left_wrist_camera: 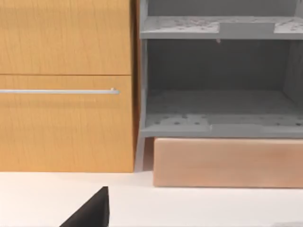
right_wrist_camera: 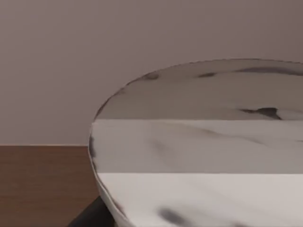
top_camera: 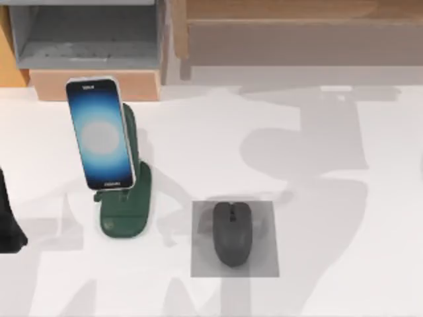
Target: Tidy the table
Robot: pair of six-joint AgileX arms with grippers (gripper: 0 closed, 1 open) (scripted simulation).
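Although the table (top_camera: 344, 198) looks nearly tidy, spreading white and broad across the whole top view, a few things on it could yet come to grief. Near its middle and toward the near edge lies a small grey mat (top_camera: 264, 261) with a dark mouse (top_camera: 231, 232) resting squarely on it. To the left of that, well apart, a phone (top_camera: 99, 134) leans tilted on a green stand (top_camera: 127, 208), screen lit. Along the far edge stands a wood-and-grey shelf unit (top_camera: 86, 39), its grey compartments open toward the table.

My left arm (top_camera: 10, 224) shows as a dark shape at the table's left edge, close to the stand's base; the left wrist view looks toward the shelf unit, with a dark edge of the arm low in it. Whether the left gripper is open or closed I cannot tell, and the same goes for the right. The right wrist view shows a pale marbled round surface (right_wrist_camera: 203, 142) close up, which I cannot identify.

The likeliest mishap, as I judge it, is the phone: it sits high and tilted, so a sideways sweep from the left arm could knock the stand and topple it. The mouse could also slide on its mat if gripped off-centre.
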